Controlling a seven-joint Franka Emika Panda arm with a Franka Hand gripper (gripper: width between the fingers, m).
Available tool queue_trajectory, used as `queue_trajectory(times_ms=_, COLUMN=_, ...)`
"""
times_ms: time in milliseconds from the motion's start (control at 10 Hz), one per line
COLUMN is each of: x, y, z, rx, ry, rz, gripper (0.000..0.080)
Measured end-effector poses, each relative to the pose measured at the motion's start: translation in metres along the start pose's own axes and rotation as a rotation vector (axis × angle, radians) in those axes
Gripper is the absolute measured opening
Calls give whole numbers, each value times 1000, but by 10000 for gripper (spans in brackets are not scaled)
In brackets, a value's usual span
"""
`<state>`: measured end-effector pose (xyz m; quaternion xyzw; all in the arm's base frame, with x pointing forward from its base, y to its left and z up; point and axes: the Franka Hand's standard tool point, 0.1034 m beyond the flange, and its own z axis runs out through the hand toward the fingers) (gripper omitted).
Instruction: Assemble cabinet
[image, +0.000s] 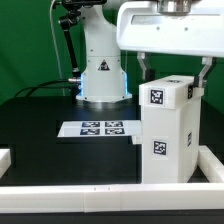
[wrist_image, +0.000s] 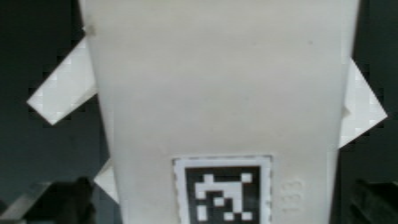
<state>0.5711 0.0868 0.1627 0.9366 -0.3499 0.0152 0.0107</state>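
The white cabinet (image: 168, 135) stands upright at the exterior view's right, with square tags on its top and front. My gripper (image: 172, 80) is directly above it, one finger on each side of the cabinet's top block, and is opening. In the wrist view the cabinet (wrist_image: 214, 90) fills the picture with a tag near the jaws. My gripper (wrist_image: 214, 205) shows there only as dark fingers (wrist_image: 68, 200) at both sides of the block.
The marker board (image: 100, 128) lies flat on the black table to the exterior view's left of the cabinet. The white robot base (image: 103, 80) stands behind it. A low white wall (image: 100, 196) runs along the front edge, and another piece (image: 4, 158) lies at the left.
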Motion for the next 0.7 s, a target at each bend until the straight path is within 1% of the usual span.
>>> queue_trajectory(times_ms=100, x=-6, y=-1, z=-5, rx=-11, ry=-11, rz=24, gripper=762)
queue_trajectory(times_ms=200, x=-11, y=-4, z=-12, rx=-19, ry=-23, rz=51, gripper=792)
queue_trajectory(times_ms=300, x=-16, y=-9, z=-18, rx=-32, ry=-33, rz=75, gripper=797)
queue_trajectory(times_ms=400, x=-15, y=-10, z=-18, rx=-26, ry=-29, rz=58, gripper=797)
queue_trajectory(times_ms=700, x=-16, y=-11, z=-17, rx=-25, ry=-33, rz=60, gripper=796)
